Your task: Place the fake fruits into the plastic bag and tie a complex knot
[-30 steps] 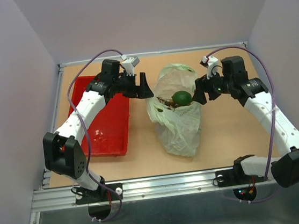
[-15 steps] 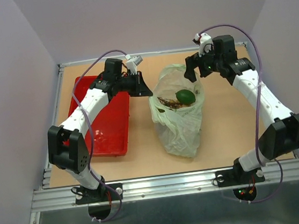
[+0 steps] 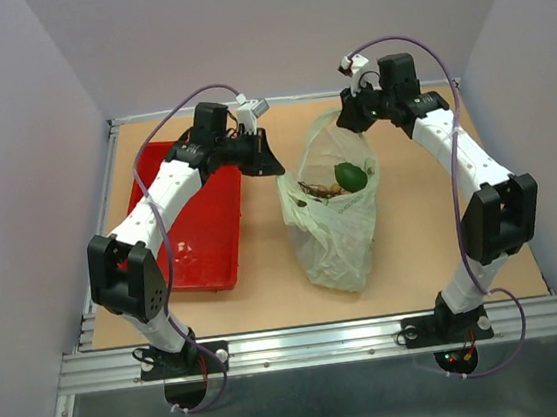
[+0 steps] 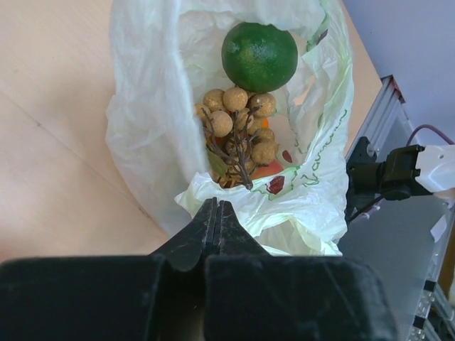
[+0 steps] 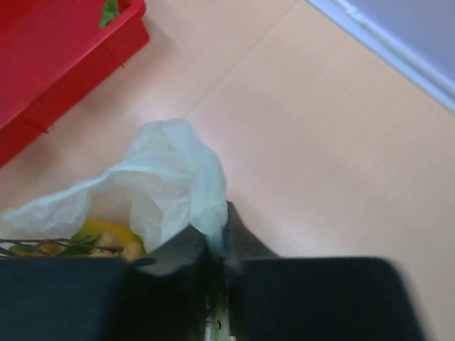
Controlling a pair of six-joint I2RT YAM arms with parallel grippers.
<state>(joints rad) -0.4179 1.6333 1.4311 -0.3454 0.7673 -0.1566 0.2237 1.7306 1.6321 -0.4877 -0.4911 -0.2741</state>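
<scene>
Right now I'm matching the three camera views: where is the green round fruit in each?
Top external: green round fruit, centre, in the open mouth of the plastic bag.
Left wrist: fruit at top centre, above the brownish bunch.
Right wrist: not in it.
Shared landmark: the plastic bag, in all three.

L tool [image 4: 217,209] closed @ bag [image 4: 142,128] rim | grn fruit [image 4: 259,55], brown bunch [image 4: 238,128] inside

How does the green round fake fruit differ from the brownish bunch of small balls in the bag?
The green round fake fruit is one dimpled sphere; the brownish bunch is many tan balls on dark twigs. The green fruit is far bigger than any ball of the bunch. Both lie side by side inside the translucent pale-green plastic bag.
</scene>
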